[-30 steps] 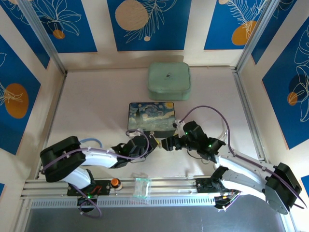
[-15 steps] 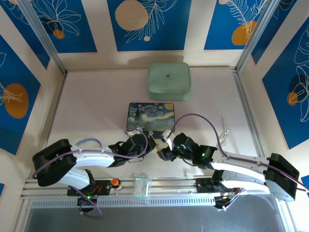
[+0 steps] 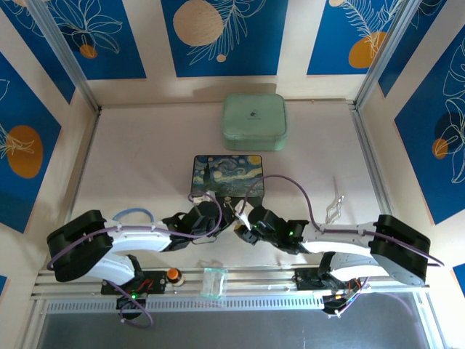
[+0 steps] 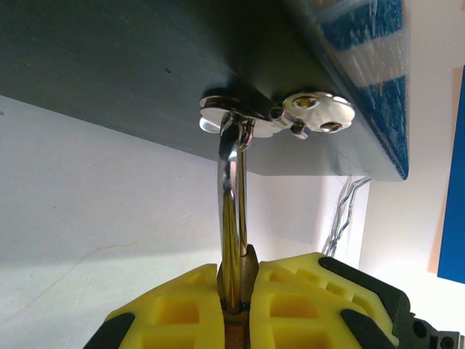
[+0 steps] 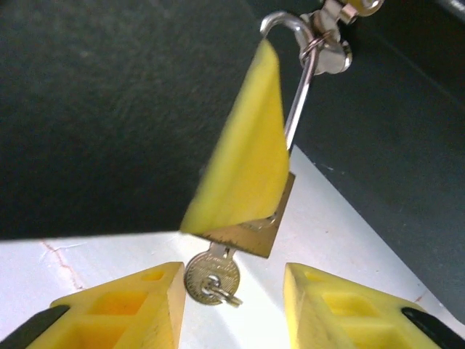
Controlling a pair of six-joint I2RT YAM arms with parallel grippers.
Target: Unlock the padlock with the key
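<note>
The right gripper (image 5: 232, 291) swung in from 3 o'clock, jaws half-open astride the key (image 5: 211, 276) in the padlock (image 5: 256, 238), which hangs at the tin's (image 3: 227, 173) 6 o'clock, clamped by the left gripper (image 4: 236, 283). The key looks tiny, stiff and slippery: pinch its bow.

**A:** How's the light from above?

**B:** Bright and even. The tabletop (image 3: 145, 160) reads pale, with only soft shadows toward its near edge. The posts (image 3: 65, 58) lean outward at the picture's corners.

**A:** And the wrist views?

**B:** On the left one, the padlock (image 4: 234, 196) carries a hard streak of glare down its shackle and the hasp (image 4: 305, 113) shines. The box wall (image 4: 109, 58) above stays dim. The left gripper (image 4: 236, 309) looks crisp.

**A:** The right one?

**B:** 1 of its yellow fingers (image 5: 243, 153) is a soft, unfocused wedge. The key (image 5: 211, 276) is fairly sharp, and the tabletop glows nearly white.
</note>
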